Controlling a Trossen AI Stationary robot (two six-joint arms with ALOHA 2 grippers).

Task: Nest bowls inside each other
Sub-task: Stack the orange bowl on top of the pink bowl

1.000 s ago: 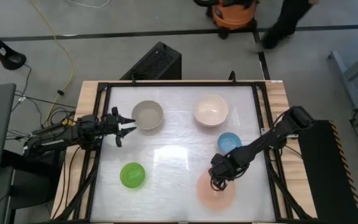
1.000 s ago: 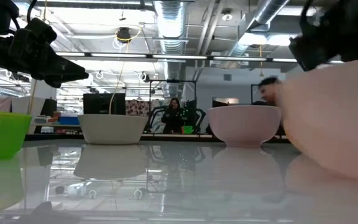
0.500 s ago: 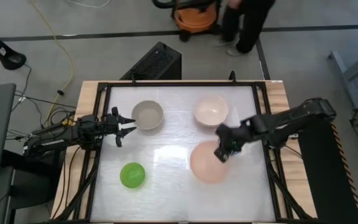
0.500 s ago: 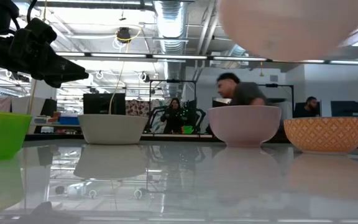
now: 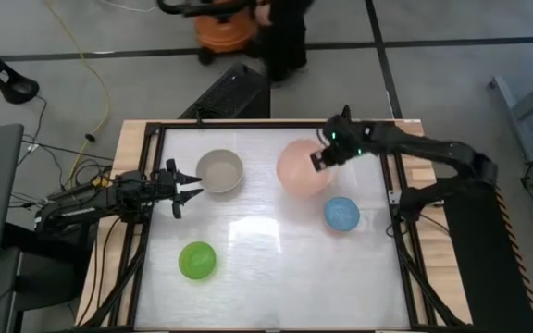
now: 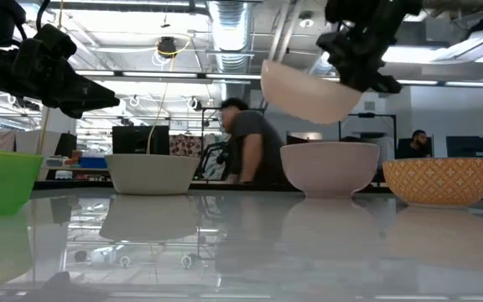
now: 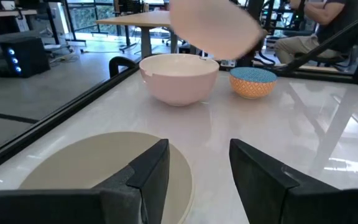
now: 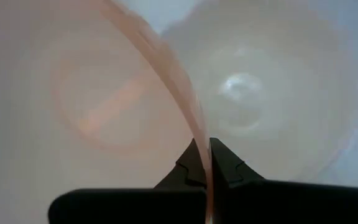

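Translucent salmon-pink bowl point(image 5: 302, 167), tilted, plain

Overhead, table-level, two wrist views.

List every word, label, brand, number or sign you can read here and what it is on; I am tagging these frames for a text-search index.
None can be read.
The bowls carry no print: salmon-pink bowl, cream-white bowl, grey-beige bowl, blue bowl, green bowl.
The blue bowl's outside shows an orange pattern in the low view, not lettering.
The right gripper and left gripper show no markings.
Room screens and signs behind the table are too small to read.
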